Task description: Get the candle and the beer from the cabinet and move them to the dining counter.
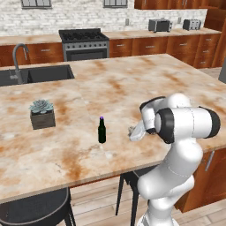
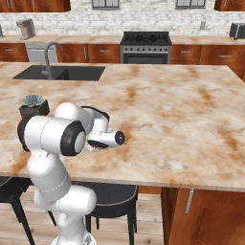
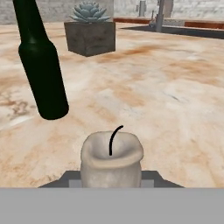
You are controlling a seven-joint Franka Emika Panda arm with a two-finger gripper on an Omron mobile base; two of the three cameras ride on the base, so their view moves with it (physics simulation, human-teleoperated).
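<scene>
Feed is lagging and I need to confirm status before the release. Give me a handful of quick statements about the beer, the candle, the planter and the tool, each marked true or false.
1. The beer bottle stands upright on the dining counter. True.
2. The candle sits between the fingers of the tool. True.
3. The succulent planter sits inside the sink. False: it stands on the marble top, nearer the robot than the sink.
4. The beer bottle lies on its side. False: it is upright, purple cap on top.
5. The candle has a dark curved wick. True.
6. The candle touches the bottle. False: bare marble separates them in the hand view.
</scene>
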